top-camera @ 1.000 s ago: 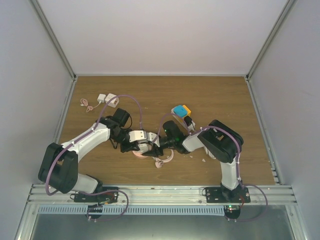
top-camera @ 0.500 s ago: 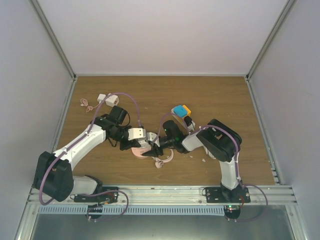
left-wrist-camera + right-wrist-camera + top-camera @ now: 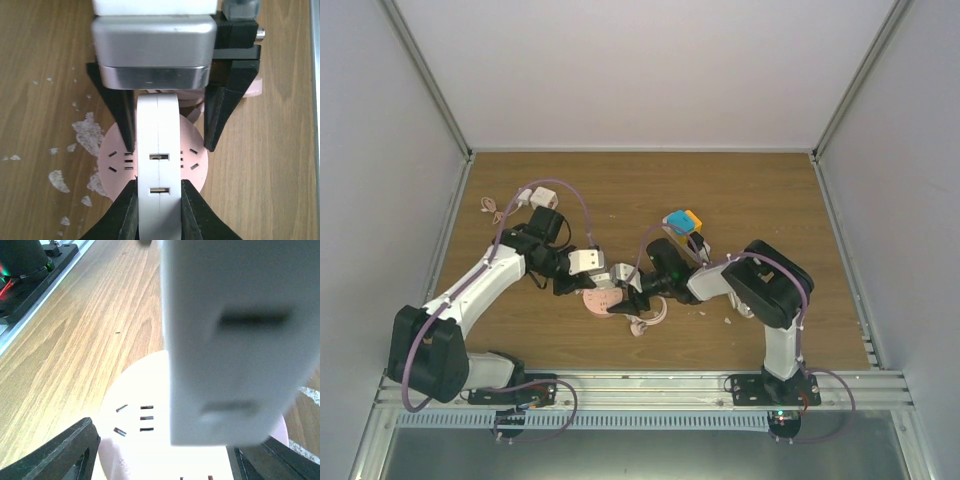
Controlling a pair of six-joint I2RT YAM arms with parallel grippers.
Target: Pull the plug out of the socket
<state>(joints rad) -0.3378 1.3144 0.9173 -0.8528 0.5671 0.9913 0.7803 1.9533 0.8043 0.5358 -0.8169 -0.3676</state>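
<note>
left claw clamped on white plastic plug block, which is held in the air above the round pink socket disc | right claw fingers spread either side of the disc's rim, contact unclear | disc lies mid wooden counter | blue-and-orange block beyond, apart

Both arms have white link shells with black joints and bases, lilac cables looping alongside; a green light glows at the right base.
</note>
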